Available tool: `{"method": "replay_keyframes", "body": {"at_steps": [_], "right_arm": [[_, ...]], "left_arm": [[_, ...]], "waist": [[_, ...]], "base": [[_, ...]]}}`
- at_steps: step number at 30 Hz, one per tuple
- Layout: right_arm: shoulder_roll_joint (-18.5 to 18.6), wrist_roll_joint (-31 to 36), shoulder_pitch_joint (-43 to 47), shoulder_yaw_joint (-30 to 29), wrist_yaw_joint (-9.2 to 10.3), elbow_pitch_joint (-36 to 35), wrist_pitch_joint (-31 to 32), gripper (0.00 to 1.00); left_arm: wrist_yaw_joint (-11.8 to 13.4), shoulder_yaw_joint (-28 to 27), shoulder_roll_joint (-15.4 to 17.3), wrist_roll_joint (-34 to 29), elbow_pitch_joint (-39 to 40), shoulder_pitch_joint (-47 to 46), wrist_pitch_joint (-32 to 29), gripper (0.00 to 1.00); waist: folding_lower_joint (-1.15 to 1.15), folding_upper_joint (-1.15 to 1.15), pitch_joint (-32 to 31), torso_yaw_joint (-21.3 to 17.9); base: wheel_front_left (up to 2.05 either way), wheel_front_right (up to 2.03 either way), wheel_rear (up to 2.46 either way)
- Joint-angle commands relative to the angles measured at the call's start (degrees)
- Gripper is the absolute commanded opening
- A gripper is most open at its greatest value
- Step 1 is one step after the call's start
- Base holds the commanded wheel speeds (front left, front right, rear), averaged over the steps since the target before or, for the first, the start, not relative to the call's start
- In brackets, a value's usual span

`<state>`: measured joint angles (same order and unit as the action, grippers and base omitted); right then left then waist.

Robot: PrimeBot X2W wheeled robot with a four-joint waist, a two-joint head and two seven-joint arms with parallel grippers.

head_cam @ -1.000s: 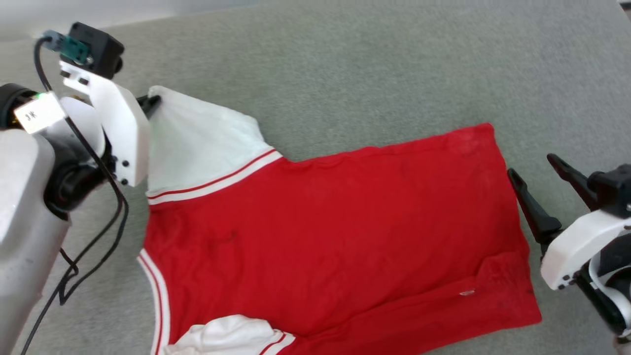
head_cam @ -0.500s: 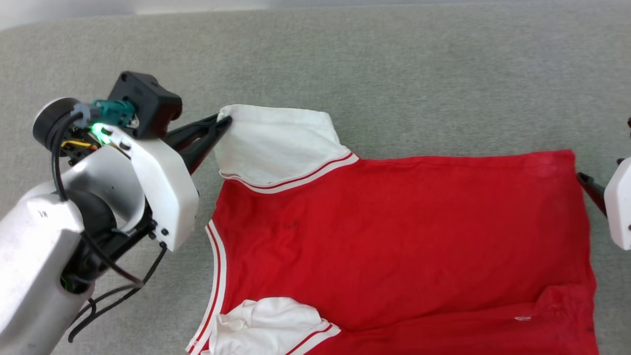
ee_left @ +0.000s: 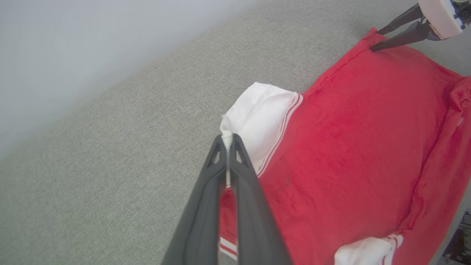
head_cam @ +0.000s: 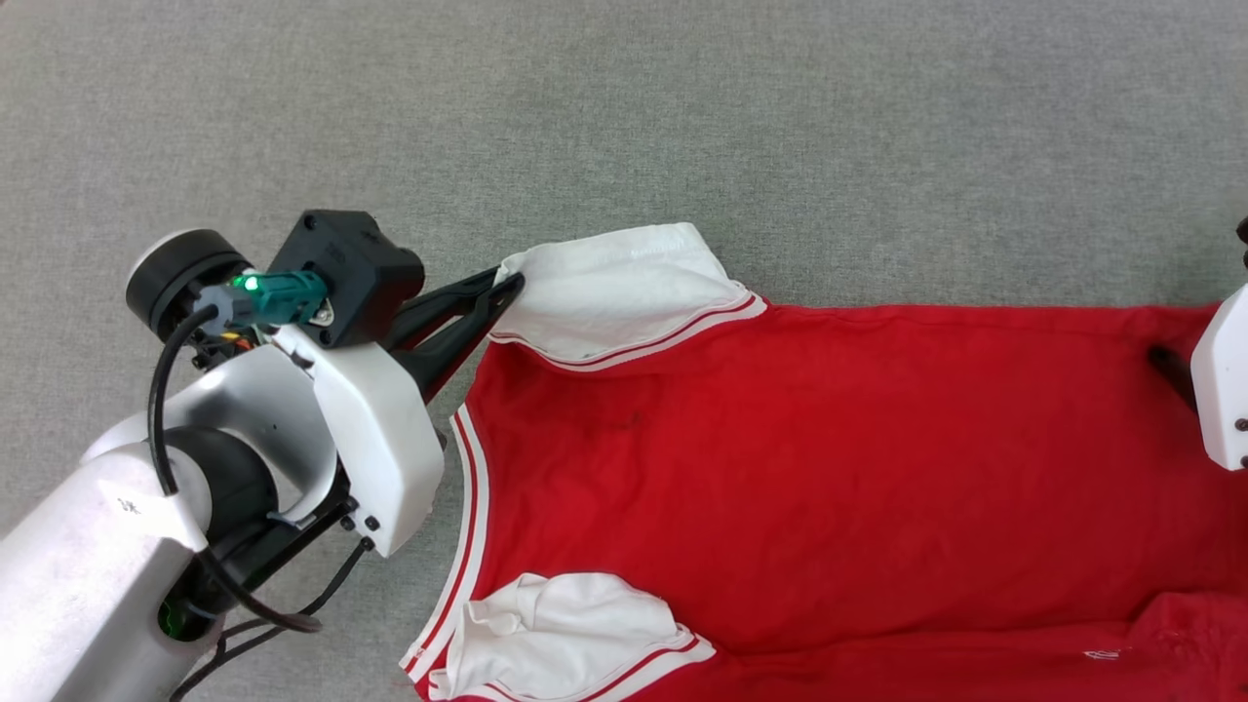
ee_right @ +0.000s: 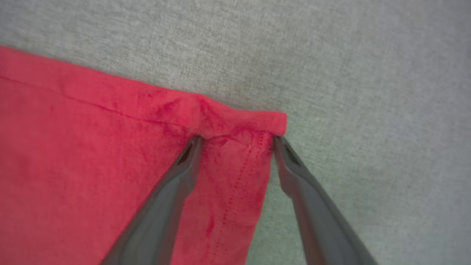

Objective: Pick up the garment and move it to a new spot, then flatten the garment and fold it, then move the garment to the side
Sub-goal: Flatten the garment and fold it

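Since a second ago the head camera has swung and shifted the whole view. Measured against the cloth, the right gripper (ee_right: 237,138) has come from just off the hem corner to that corner, while the left gripper (ee_left: 227,138) stays on the sleeve.

One jersey (head_cam: 829,468) lies spread on a grey fabric surface (head_cam: 682,127), red body up, neck toward the left arm and hem toward the right arm. It has two white sleeves. The far sleeve (head_cam: 624,288) slopes down to the body, with its outer corner held up off the surface. The near sleeve (head_cam: 565,624) is crumpled against the body's near edge. Red-and-white striped trim (head_cam: 468,526) runs along the neck edge between the two sleeves. One strip of red cloth along the near side is folded over onto the body.

At the far sleeve's outer corner, the left gripper's two fingers are pressed together, with the white edge pinched between their tips. At the far hem corner, the right gripper's two fingers stand wide apart. One tip rests on the red cloth and the other is right at the jersey's edge, neither closed on it.

Beyond the grey surface, away from the jersey, the left wrist view shows a pale wall (ee_left: 73,44).
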<state>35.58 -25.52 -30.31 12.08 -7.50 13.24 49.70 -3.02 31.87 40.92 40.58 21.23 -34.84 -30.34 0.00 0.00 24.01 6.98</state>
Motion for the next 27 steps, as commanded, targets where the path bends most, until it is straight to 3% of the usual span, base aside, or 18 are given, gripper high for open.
{"method": "replay_keyframes", "body": {"at_steps": [1, 3, 4, 5, 6, 7, 16, 27], "right_arm": [[-1.22, -0.07, 0.76, 1.89, 0.02, 2.05, -0.15, 1.0], [-1.33, -0.34, 1.37, 3.32, 0.02, 3.02, -0.41, 1.0], [-1.24, -0.64, 1.83, 4.3, 0.01, 3.48, -0.24, 0.84], [-1.24, -0.64, 1.83, 4.3, 0.01, 3.48, -0.24, 0.84], [-1.0, -1.05, 2.3, 5.41, -0.08, 3.64, -0.24, 0.38], [-0.68, -1.83, 2.46, 6.3, -0.08, 3.81, -1.56, 0.0], [0.06, -4.95, 0.81, 4.08, 0.03, 3.94, -10.99, 0.0], [0.64, -9.25, 10.95, 0.95, 0.03, -1.95, -16.58, 0.0]], "left_arm": [[-0.14, 0.15, -0.19, -0.09, -0.1, 0.76, 0.59, 0.0], [-0.35, 0.2, -0.04, -0.16, -0.36, 0.85, 0.98, 0.0], [-0.39, 0.26, 0.04, -0.33, -0.42, 0.86, 1.13, 0.0], [-0.39, 0.26, 0.04, -0.33, -0.42, 0.86, 1.13, 0.0], [-0.47, 0.34, 0.02, -0.43, -0.52, 0.92, 1.33, 0.0], [-0.39, 0.39, -0.21, -0.17, -0.81, 1.28, 1.64, 0.0], [1.71, -1.35, 1.82, -0.04, -3.51, 4.93, 3.69, 0.0], [5.35, -2.05, 5.34, 2.08, -1.54, 15.9, 5.36, 0.0]], "waist": [[0.0, 0.0, 0.37, 0.39], [0.0, 0.0, 0.53, 0.55], [0.0, 0.0, 0.58, 0.62], [0.0, 0.0, 0.58, 0.62], [0.0, 0.0, 0.58, 0.71], [0.0, 0.0, 0.32, 0.72], [0.0, 0.0, -5.2, -0.8], [0.0, 0.0, -13.97, -2.11]], "base": [[0.0, 0.0, 0.0], [0.0, 0.0, 0.0], [0.0, 0.0, 0.0], [0.0, 0.0, 0.0], [0.0, 0.0, 0.0], [0.0, 0.0, 0.0], [0.0, 0.0, 0.0], [0.0, 0.0, 0.0]]}}
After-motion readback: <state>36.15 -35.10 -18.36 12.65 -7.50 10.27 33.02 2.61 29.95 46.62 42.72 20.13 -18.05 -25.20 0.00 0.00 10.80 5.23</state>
